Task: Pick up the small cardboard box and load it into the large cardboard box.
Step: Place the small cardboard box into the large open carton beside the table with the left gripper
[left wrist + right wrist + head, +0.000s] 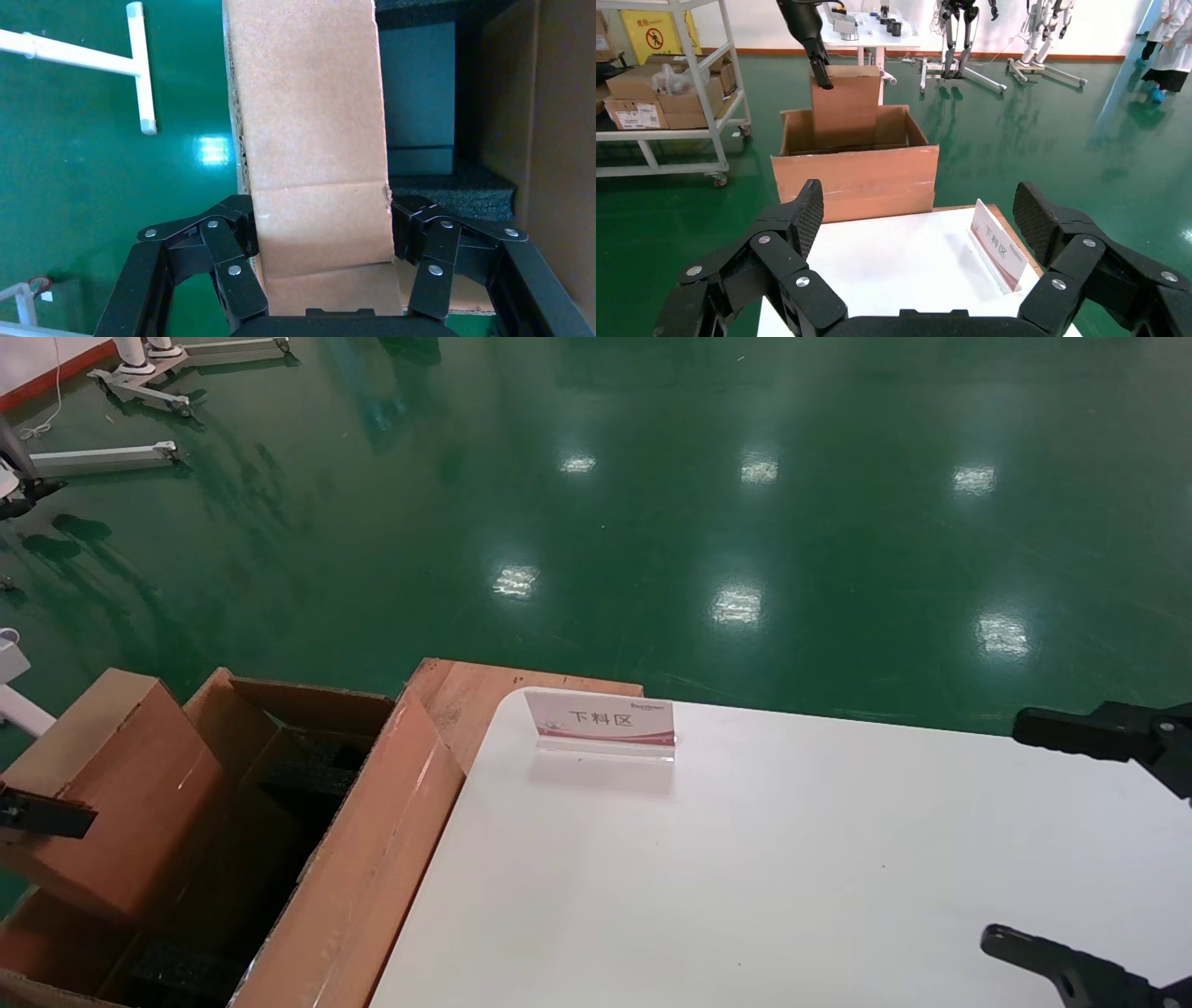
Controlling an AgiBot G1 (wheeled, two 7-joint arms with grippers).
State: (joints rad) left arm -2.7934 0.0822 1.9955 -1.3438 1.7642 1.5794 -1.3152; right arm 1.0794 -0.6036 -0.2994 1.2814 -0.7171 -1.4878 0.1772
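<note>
The small cardboard box [102, 784] is held upright, partway into the large cardboard box [372, 840], at its left side. My left gripper [322, 225] is shut on the small box [313, 140], one finger on each side; in the head view only one finger [42, 814] shows. Black foam [450, 193] lies at the large box's bottom. The right wrist view shows the small box [843, 105] rising out of the large box [856, 179]. My right gripper [1006, 836] hangs open and empty over the table's right side, also seen in its wrist view [919, 203].
A white table [745, 877] stands right of the large box, with a small acrylic sign [601, 724] near its far left corner. A shelf cart with cartons [666, 91] and robot stands are farther off on the green floor.
</note>
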